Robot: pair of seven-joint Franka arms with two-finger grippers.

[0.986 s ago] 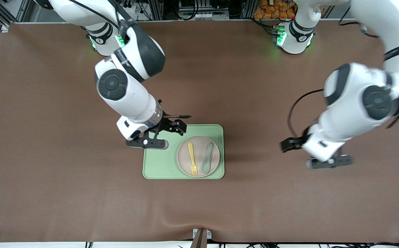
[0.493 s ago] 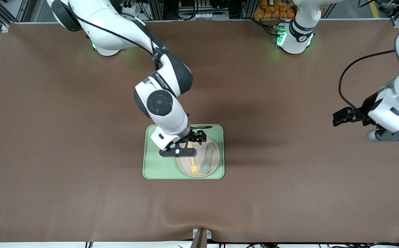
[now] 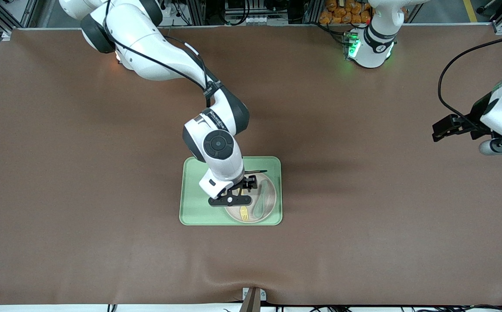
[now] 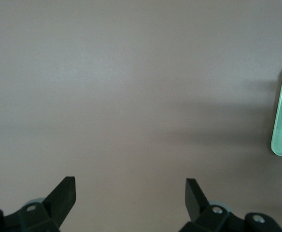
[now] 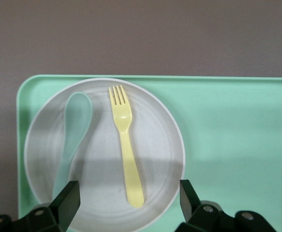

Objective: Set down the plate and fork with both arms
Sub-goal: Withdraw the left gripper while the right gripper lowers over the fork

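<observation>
R gripper over plate, fingers apart, nothing held.

R gripper (image 5: 126, 205) hangs over the plate (image 5: 155, 145), jaws wide, straddling fork (image 5: 125, 150) handle w/o touching. Fork lies on plate beside a spoon (image 5: 73, 135); plate sits in green tray (image 3: 194, 203), toward L arm's end. L gripper (image 4: 130, 198) open, empty, over bare table (image 3: 363, 216), moving away.
</observation>
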